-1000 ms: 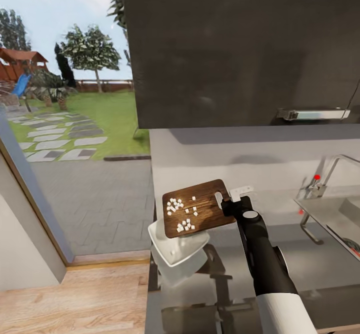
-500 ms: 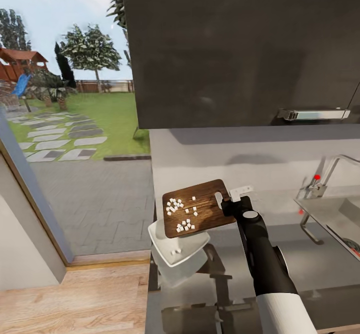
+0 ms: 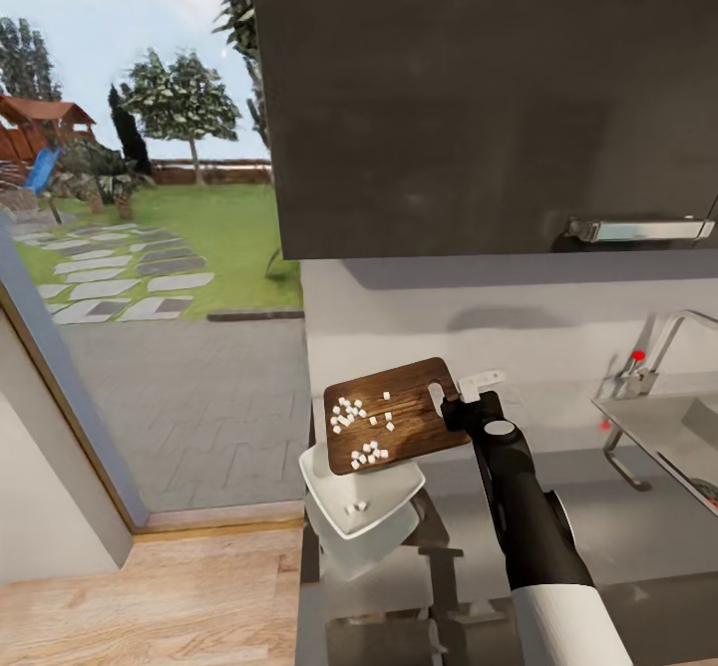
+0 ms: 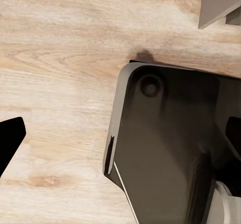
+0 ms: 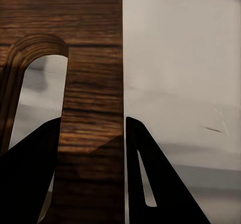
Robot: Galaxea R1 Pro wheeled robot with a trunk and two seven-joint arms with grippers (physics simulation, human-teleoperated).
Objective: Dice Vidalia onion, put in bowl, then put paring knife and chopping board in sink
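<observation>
Tipping of diced onion from chopping board into bowl, head view. Right gripper clamped on the board's handle end at about 3 o'clock of the board; in the right wrist view, dark fingers pressed to either side of the wooden strip beside the slot hole, jaws nearly closed on it. Board held above the countertop, low corner at 7 o'clock overhanging the white bowl, slope apparently gentle. For a clean pour: steeper tilt toward 7 o'clock, low corner kept over the bowl's middle, grip kept firm at the slot end, small shakes rather than one sharp swing, since loose cubes could skip past the rim toward the counter edge. Left gripper's state: cannot tell, only dark finger tips at the frame edges over wooden floor and the robot's base. Counts: one board, one bowl, one sink at 3 o'clock with red-knobbed tap; roughly two dozen white cubes on the board in two loose clusters, about two or three cubes already in the bowl.
</observation>
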